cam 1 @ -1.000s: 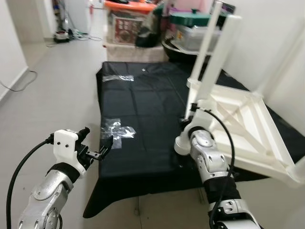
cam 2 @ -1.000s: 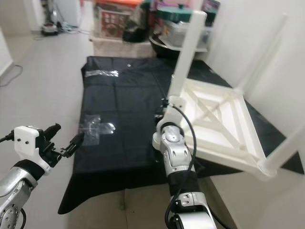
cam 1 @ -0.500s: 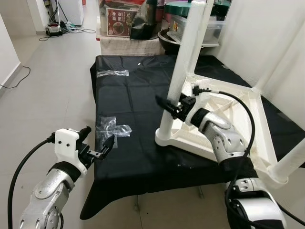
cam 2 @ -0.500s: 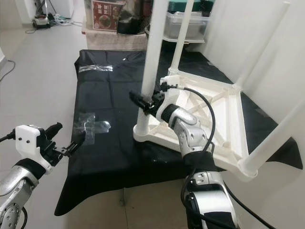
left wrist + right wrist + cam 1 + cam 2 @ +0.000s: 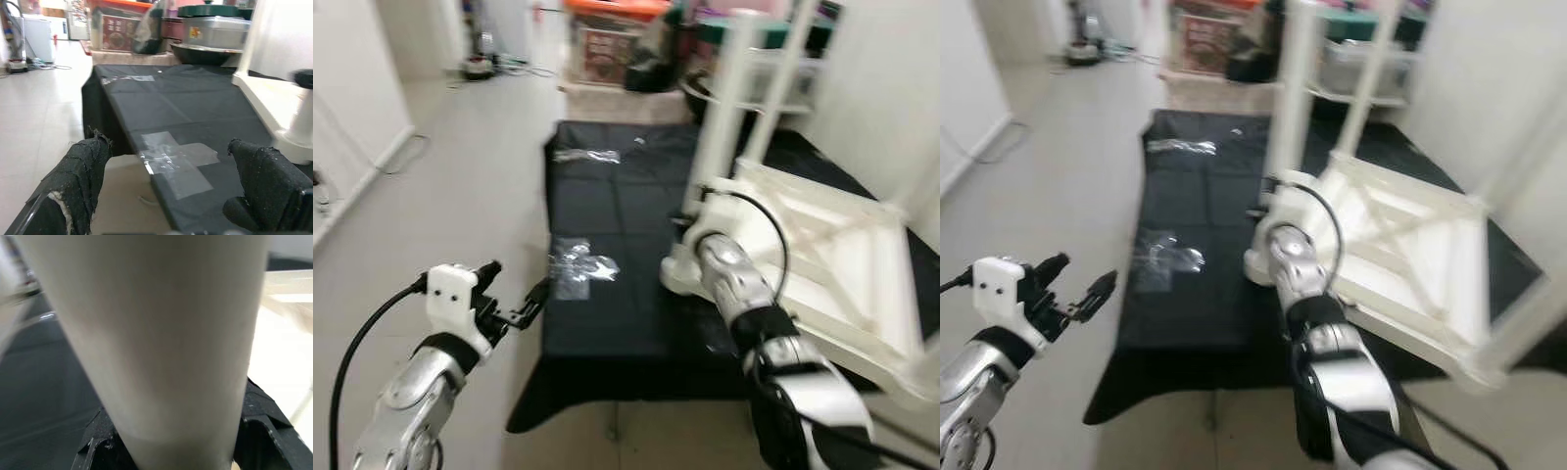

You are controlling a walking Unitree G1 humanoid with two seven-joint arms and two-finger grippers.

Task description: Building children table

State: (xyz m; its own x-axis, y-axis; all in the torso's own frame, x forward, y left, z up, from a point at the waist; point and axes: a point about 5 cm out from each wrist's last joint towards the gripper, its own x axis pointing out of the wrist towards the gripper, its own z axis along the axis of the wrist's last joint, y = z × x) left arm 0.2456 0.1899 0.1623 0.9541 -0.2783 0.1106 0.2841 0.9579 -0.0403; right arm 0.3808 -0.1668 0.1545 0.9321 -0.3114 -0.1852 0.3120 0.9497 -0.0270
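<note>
The white children's table (image 5: 822, 255) lies upside down on the right half of a low worktop draped in a black cloth (image 5: 607, 211), its underside ribs facing up and its legs pointing toward the ceiling. The right gripper (image 5: 697, 201) reaches in at the corner of the table nearest the worktop's middle, at the foot of the front leg (image 5: 722, 117); in the right wrist view that white leg (image 5: 161, 333) stands between the black fingers (image 5: 264, 431), one on each side and pressed against it, so the gripper is clamped on the leg. The left gripper (image 5: 521, 302) hovers at about 8 o'clock from the table, off the worktop's front left corner, its two fingers (image 5: 83, 171) spread wide apart and holding nothing. Between them, in the left wrist view, crossed strips of clear tape lie flat on the cloth near the front edge. Another strip of clear tape (image 5: 585, 155) lies further back, toward 12 o'clock. Beyond the worktop stand storage boxes (image 5: 612, 44) and a grey lidded pot (image 5: 212, 24).
</note>
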